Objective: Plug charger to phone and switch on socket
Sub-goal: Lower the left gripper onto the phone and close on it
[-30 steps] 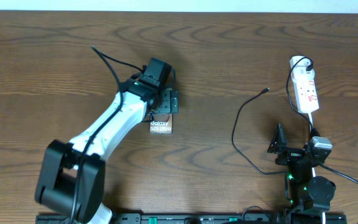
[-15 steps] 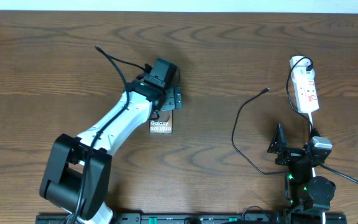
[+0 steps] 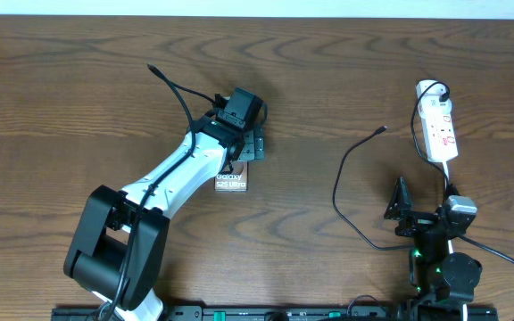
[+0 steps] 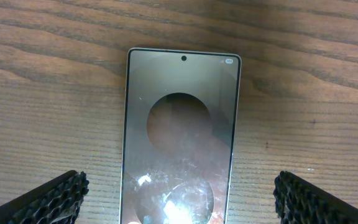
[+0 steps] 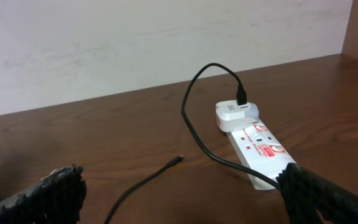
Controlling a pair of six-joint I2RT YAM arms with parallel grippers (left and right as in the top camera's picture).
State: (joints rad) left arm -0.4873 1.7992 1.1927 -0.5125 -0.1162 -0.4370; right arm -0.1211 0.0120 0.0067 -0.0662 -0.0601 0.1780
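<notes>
Your left pincer (image 4: 179,208) hangs spread wide over the shiny grey-brown flat phone (image 4: 179,124), left of the middle of the desk (image 3: 61,89) (both fingers apart from it); your right pincer (image 5: 179,199) gapes too, by the right edge.

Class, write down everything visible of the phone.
The phone is a flat, glossy grey-brown rectangle with rounded corners, a thin pale frame and a camera dot by one short edge. A dark round patch shows on the glass; overhead, white "Galaxy" lettering marks its near end. It lies flat on the wooden table, no cable attached. The left end effector hangs over it, fingers open either side, not touching.
</notes>
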